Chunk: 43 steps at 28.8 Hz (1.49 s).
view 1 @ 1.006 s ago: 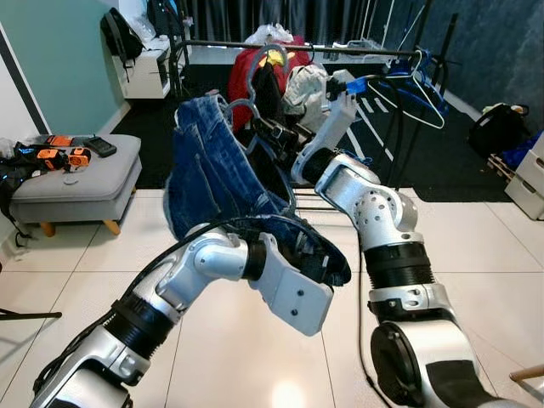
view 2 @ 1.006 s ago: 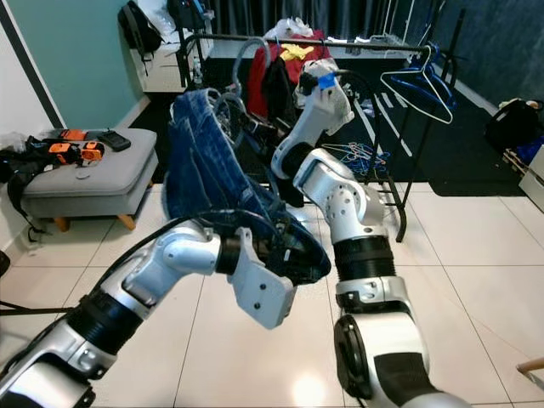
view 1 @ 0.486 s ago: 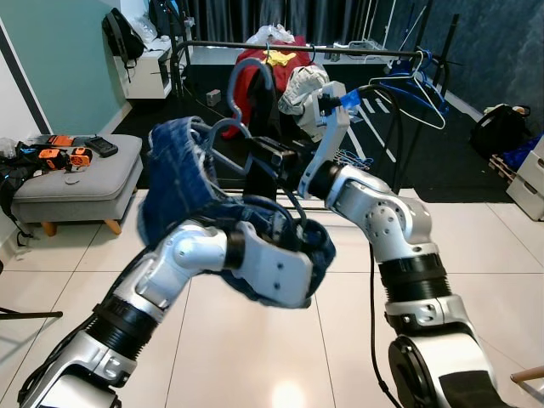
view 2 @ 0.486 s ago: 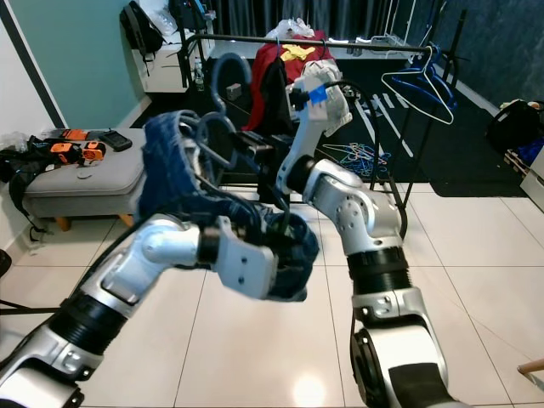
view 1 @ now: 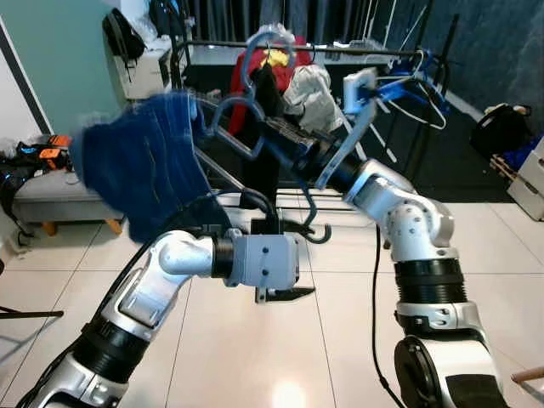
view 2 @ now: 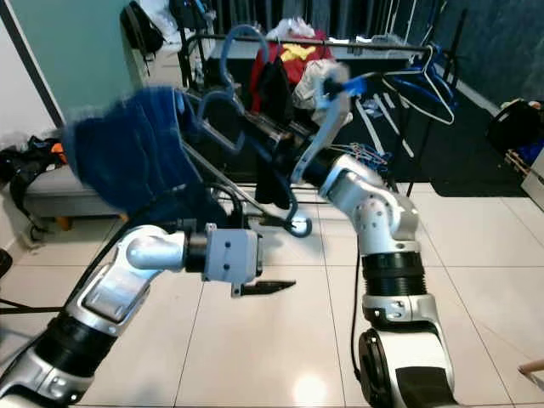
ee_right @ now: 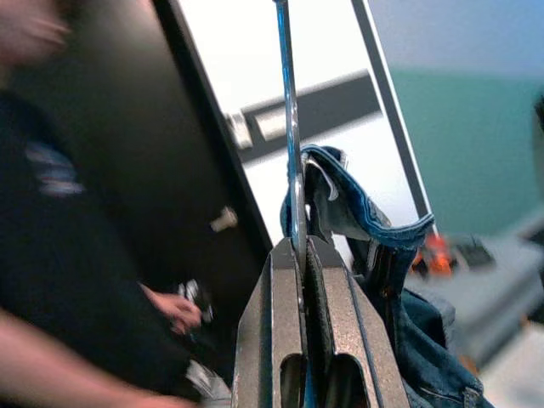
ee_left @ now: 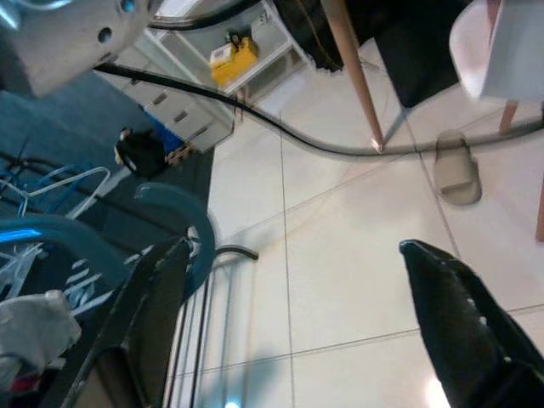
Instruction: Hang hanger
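i see my right gripper (ee_right: 297, 280) raised in front of the clothes rail (view 1: 297, 47), its two fingers pressed together on the thin blue hanger (view 1: 255, 144). the hanger is up in the air, short of the rail, tilted, with the blue jeans (view 1: 140, 174) draped on its left end and blurred. its hook (view 1: 263, 42) reaches up near the rail, in front of the red garment (view 1: 242, 72) hanging there. my left gripper (ee_left: 297, 314) sits lower, over the white tiled floor (view 1: 255, 357), fingers spread apart and holding nothing. more blue hangers (view 1: 416, 81) hang on the rail at the right.
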Available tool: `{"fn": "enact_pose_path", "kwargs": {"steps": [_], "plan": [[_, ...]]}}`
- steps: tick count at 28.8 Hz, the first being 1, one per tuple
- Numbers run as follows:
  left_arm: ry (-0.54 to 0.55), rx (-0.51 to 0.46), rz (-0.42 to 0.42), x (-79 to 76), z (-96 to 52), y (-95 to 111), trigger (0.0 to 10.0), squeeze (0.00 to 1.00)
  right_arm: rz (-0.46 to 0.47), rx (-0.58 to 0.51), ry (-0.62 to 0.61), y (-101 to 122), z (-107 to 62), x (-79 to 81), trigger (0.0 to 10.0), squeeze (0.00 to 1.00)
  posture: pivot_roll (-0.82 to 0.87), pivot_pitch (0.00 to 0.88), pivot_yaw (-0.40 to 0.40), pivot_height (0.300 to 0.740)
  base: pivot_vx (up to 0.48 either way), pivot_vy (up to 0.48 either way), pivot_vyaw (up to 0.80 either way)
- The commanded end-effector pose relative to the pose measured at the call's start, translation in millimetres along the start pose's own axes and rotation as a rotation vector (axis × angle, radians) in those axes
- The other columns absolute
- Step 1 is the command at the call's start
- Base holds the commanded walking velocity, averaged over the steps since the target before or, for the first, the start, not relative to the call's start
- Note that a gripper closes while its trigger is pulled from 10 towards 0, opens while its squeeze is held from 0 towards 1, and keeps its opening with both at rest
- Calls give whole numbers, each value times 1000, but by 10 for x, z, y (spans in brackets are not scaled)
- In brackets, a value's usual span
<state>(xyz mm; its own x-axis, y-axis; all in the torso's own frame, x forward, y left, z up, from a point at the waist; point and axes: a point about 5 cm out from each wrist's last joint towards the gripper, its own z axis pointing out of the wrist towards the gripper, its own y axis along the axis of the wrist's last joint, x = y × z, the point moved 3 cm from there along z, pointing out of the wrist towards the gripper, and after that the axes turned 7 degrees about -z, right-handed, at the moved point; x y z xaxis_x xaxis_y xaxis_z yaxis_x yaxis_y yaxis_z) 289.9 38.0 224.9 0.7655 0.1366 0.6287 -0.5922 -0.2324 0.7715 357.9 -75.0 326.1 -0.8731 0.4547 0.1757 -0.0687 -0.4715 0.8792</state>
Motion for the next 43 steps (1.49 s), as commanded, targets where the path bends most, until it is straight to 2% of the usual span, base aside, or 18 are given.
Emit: {"fn": "enact_pose_path", "kwargs": {"steps": [1,2,4,5,6,8,9,10,12,14,15,19,26,33,35,39,41,43], "plan": [[96,-48,-5,168,-54,112,10000,1000,-37,-106,82,239,9,120,10000,0,-105,0,-9,740,0,0,0],[96,-48,-5,168,-54,112,10000,1000,-37,-106,82,239,9,120,10000,0,-105,0,-9,740,0,0,0],[458,-138,45,680,-204,309,10000,1000,-75,-69,147,217,-106,149,10000,0,-98,0,-13,740,0,0,0],[458,-138,45,680,-204,309,10000,1000,-75,-69,147,217,-106,149,10000,0,-98,0,-13,740,0,0,0],[637,-176,56,897,-325,397,10000,1000,-92,-46,176,198,-170,156,10000,0,-98,0,-14,740,0,0,0],[637,-176,56,897,-325,397,10000,1000,-92,-46,176,198,-170,156,10000,0,-98,0,-14,740,0,0,0],[831,-224,37,1090,-481,480,10000,1000,-107,-24,203,182,-234,162,10000,0,-94,0,-15,740,0,0,0],[831,-224,37,1090,-481,480,10000,1000,-107,-24,203,182,-234,162,10000,0,-94,0,-15,740,0,0,0],[1179,-274,-67,1363,-849,518,10000,118,-131,2,222,169,-328,145,10000,0,-96,0,-12,740,0,0,0],[1179,-274,-67,1363,-849,518,10000,118,-131,2,222,169,-328,145,10000,0,-96,0,-12,740,0,0,0],[1288,-253,-105,1426,-983,498,10000,0,-134,2,216,173,-347,130,10000,0,-96,0,-10,740,0,0,0],[1375,-195,-140,1432,-1063,488,10000,0,-129,-8,202,172,-367,117,10000,0,-97,0,-6,740,0,0,0],[1338,-174,-169,1362,-978,487,10000,0,-128,-4,198,150,-387,114,10000,0,-96,0,-8,740,0,0,0],[1011,-58,-232,1009,-548,293,10000,0,-126,-3,179,150,-387,55,10000,0,-85,0,-16,740,0,0,0],[1011,-58,-232,1009,-548,293,10000,0,-126,-3,179,150,-387,55,10000,0,-85,0,-16,740,0,0,0],[848,-18,-290,799,-343,216,10000,0,-126,-7,172,155,-371,44,10000,0,-89,0,-15,740,0,0,0],[622,120,-333,455,-229,31,10000,0,-139,15,110,135,-374,-60,10000,0,-92,0,-11,740,0,0,0],[555,193,-362,314,-228,-59,10000,0,-147,30,77,119,-384,-117,10000,0,-92,0,-11,740,0,0,0]]}}
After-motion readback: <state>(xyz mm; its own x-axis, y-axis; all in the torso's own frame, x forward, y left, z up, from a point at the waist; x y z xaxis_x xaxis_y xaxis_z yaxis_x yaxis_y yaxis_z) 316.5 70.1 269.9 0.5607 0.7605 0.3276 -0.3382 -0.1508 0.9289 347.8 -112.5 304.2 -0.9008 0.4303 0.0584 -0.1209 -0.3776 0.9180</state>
